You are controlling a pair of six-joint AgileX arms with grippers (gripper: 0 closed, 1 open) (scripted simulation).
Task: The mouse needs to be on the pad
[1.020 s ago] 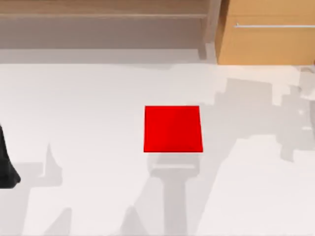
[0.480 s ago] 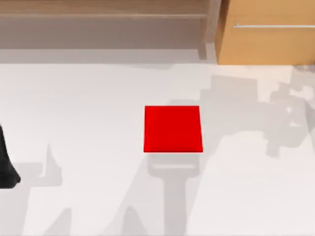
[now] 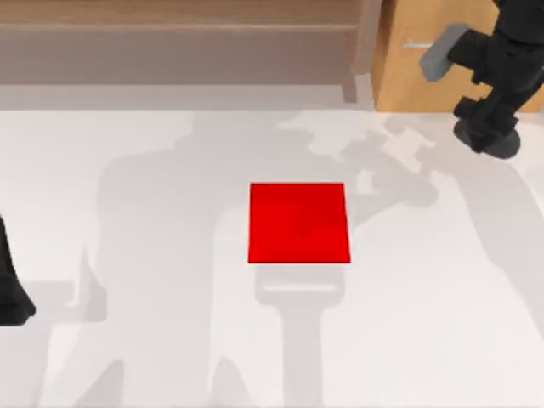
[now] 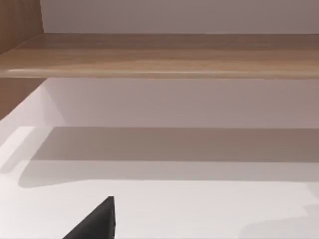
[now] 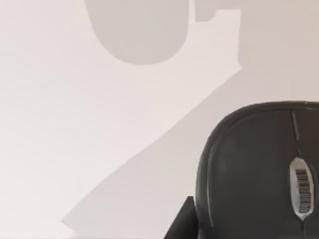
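- The right gripper (image 3: 486, 127) hangs at the table's (image 3: 170, 170) far right, grasping the mouse (image 5: 259, 169).
- The pad (image 3: 298, 223) lies well left of it, nearer the front.
- The left gripper (image 3: 10, 293) sits parked at the left edge; I cannot tell its grip.

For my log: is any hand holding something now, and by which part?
The right hand appears to carry the mouse, close under its wrist camera; where it grips cannot be told. The left hand sits parked at the table's left edge.

Right arm (image 3: 501, 59) newly in view — with mouse (image 3: 491, 143)
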